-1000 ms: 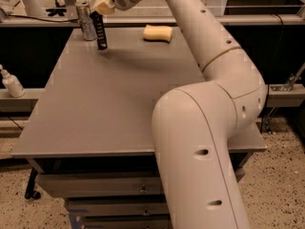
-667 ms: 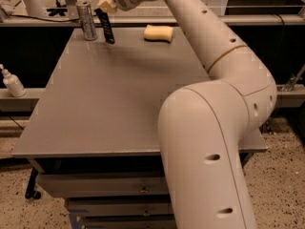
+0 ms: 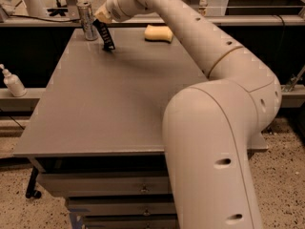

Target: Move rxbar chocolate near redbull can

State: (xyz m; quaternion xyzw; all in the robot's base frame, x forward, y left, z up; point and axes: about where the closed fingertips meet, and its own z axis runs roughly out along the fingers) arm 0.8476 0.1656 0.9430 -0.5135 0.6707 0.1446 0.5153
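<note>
The rxbar chocolate (image 3: 106,36), a thin black wrapper with white lettering, hangs tilted from my gripper (image 3: 102,19) at the table's far left. Its lower end is at or just above the tabletop. The gripper is shut on the bar's upper end. The redbull can (image 3: 86,20), slim and silvery, stands upright at the far left corner, just left of the bar and a small gap apart from it. My arm reaches across from the right foreground and hides the table's right side.
A pale yellow sponge (image 3: 158,33) lies at the far edge, right of the gripper. A white pump bottle (image 3: 13,82) stands on a ledge left of the grey table (image 3: 109,104). Drawers sit below the table's front edge.
The gripper has carried the bar slightly right, out from in front of the can, and lowered it toward the tabletop. The can and sponge have not moved.
</note>
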